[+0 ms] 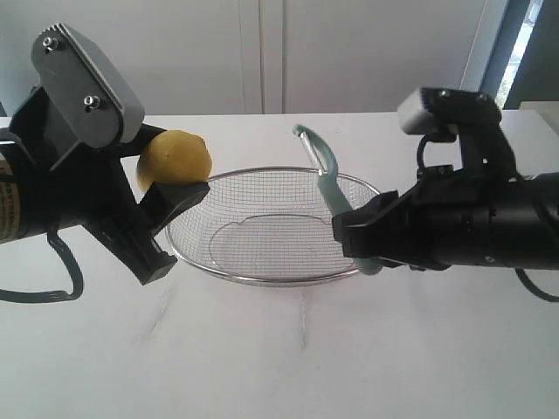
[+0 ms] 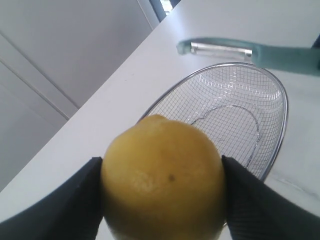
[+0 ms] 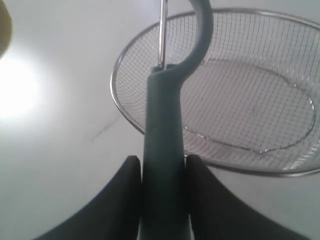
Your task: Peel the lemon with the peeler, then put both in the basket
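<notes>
Gripping the lemon [image 1: 177, 155], the left pincer [image 1: 175, 176] waits; the right pincer [image 3: 162, 172] clamps the peeler [image 1: 327, 170]. Peeling looks unstarted, and the basket [image 1: 253, 279] is empty.

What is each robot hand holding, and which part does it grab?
The left gripper clamps the lemon across its sides. The right gripper clamps the peeler by its handle.

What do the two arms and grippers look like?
Both are matte black. The left gripper has broad tapering fingers; above it sits a grey metal bracket with two screws, and the left arm bears a yellowish label and a dark looping cable. The right gripper sits under a pale grey housing, with a dark cable.
</notes>
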Controlling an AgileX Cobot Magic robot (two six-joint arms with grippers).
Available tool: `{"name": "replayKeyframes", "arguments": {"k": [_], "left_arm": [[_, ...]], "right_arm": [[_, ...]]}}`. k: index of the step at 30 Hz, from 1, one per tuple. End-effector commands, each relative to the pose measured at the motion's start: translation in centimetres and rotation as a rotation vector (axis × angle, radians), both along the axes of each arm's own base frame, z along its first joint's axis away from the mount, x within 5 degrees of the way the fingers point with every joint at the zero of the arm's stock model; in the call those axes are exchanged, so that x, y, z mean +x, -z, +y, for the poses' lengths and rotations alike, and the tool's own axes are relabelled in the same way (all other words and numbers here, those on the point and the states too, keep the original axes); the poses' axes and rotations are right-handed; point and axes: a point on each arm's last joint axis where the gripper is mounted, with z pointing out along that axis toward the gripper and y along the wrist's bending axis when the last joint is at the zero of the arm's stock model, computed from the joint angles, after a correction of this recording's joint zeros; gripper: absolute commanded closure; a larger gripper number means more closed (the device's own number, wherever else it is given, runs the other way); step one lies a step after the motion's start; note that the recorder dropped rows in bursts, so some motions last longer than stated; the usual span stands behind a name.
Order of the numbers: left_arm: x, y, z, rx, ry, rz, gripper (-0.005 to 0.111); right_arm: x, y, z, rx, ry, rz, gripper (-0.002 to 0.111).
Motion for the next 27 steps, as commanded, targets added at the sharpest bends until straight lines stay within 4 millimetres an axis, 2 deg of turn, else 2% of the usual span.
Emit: {"name": "replayKeyframes", "arguments": {"k": [1,7,11,16,27], "left_arm": [[-0.1,0.0,-0.1,-0.010,0.016,-0.002,0.107],[-0.2,-0.1,-0.2,-0.026,0.033,0.001,0.107],[-0.2,-0.1,-0.2,-0.026,0.033,0.001,0.107],[-0.2,-0.1,-0.2,-0.026,0.033,0.001,0.107],[-0.2,-0.1,-0.2,-0.032,0.030,0.006,0.107]], "right_arm": [[0.3,1.8,0.6,0.002,-0.014,0.106,0.108],[0.7,2.8,1.7,0.096,-0.046,0.189,0.108],[0.0,2.0,3.2,0.213,-0.165,0.161,0.108],[-0.9,1.8,4.5,0.225,-0.218,0.154,0.108],[-0.7,1.3,4.9,0.273,-0.190,0.146,0.108]]}}
